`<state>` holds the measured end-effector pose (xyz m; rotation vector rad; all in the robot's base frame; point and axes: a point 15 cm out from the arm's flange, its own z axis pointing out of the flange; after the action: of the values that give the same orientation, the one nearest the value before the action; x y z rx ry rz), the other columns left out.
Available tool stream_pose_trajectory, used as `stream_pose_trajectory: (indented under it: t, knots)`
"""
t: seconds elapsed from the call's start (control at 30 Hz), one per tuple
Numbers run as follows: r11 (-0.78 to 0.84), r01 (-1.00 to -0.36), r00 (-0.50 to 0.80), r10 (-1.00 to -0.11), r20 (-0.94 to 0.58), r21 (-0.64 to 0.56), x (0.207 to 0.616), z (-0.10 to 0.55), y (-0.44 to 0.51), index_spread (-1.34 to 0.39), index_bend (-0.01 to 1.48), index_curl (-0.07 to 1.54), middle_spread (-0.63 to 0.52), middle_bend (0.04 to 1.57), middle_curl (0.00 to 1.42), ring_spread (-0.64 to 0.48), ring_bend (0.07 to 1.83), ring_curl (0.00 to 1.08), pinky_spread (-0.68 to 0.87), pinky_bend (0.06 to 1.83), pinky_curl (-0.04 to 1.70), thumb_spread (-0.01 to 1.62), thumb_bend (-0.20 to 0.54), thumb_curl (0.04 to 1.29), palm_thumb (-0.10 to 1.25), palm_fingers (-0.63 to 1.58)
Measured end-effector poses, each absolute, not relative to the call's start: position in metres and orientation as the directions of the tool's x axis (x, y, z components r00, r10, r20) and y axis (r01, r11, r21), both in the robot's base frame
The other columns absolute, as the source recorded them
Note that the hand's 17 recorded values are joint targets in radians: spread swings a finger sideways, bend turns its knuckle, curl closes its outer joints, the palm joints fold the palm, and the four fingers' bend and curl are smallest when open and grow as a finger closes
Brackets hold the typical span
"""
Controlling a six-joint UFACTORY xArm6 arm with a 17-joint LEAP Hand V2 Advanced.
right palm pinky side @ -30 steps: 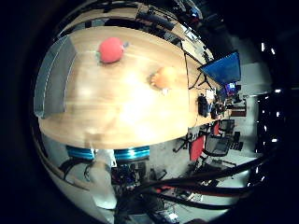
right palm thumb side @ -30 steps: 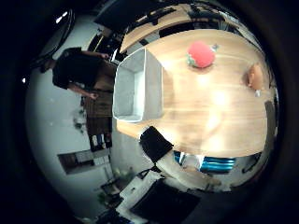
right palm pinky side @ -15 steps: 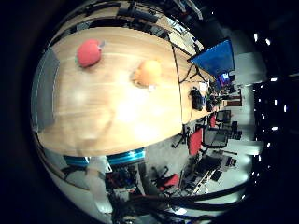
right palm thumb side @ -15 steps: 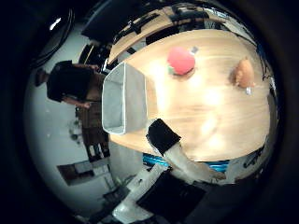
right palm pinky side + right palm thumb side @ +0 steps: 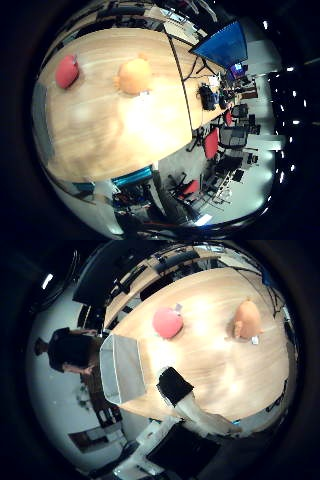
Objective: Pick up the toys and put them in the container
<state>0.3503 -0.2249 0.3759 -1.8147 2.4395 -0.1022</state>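
Note:
A red plush toy (image 5: 167, 322) and an orange plush toy (image 5: 245, 318) lie on the wooden table (image 5: 215, 365), away from each other. A grey rectangular container (image 5: 120, 368) stands at one end of the table, beside the red toy. My hand (image 5: 180, 392) is high above the table; one black-tipped white finger reaches into the thumb side view, fairly straight, touching nothing. The little finger side view shows the red toy (image 5: 67, 71) and the orange toy (image 5: 133, 74) on the table, with the orange one nearer the middle of the picture.
A monitor (image 5: 222, 45) stands past the table's far edge, with red chairs (image 5: 210, 142) and desks behind. A person (image 5: 70, 348) stands beyond the container's end of the table. Teal robot parts (image 5: 135, 178) lie below the table's near edge.
Both views have shifted and the toys look larger: the hand has moved closer to the table, towards the orange toy. The toys and the container have not moved.

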Motion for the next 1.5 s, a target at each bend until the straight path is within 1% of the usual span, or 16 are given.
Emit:
stream_pose_trajectory:
  t: [0.27, 0.7, 0.83, 1.0, 1.5]
  knots:
    - [0.353, -0.931, -0.350, -0.936, -0.045, -0.098, 0.370, 0.362, -0.277, -0.44, 0.16, 0.28, -0.12, 0.23, 0.36, -0.03, 0.38, 0.23, 0.36, 0.31, 0.30, 1.06, -0.026, 0.28, 0.29, 0.29]
    - [0.417, -0.908, -0.415, -0.907, -0.077, -0.024, 0.387, 0.313, -0.331, -0.42, 0.15, 0.27, -0.10, 0.22, 0.36, -0.01, 0.38, 0.24, 0.36, 0.34, 0.31, 1.05, -0.026, 0.28, 0.29, 0.24]
    - [0.426, -0.904, -0.423, -0.903, -0.074, -0.030, 0.397, 0.295, -0.347, -0.42, 0.16, 0.27, -0.10, 0.22, 0.36, -0.01, 0.38, 0.24, 0.35, 0.35, 0.30, 1.04, -0.025, 0.28, 0.29, 0.24]
    - [0.432, -0.902, -0.429, -0.900, -0.076, -0.019, 0.403, 0.275, -0.354, -0.42, 0.16, 0.27, -0.10, 0.21, 0.36, -0.01, 0.38, 0.24, 0.35, 0.35, 0.30, 1.04, -0.027, 0.28, 0.29, 0.24]
    - [0.397, -0.913, -0.405, -0.908, -0.103, 0.089, 0.417, 0.212, -0.337, -0.42, 0.15, 0.27, -0.09, 0.20, 0.36, -0.01, 0.39, 0.25, 0.34, 0.37, 0.30, 0.99, -0.030, 0.28, 0.26, 0.21]
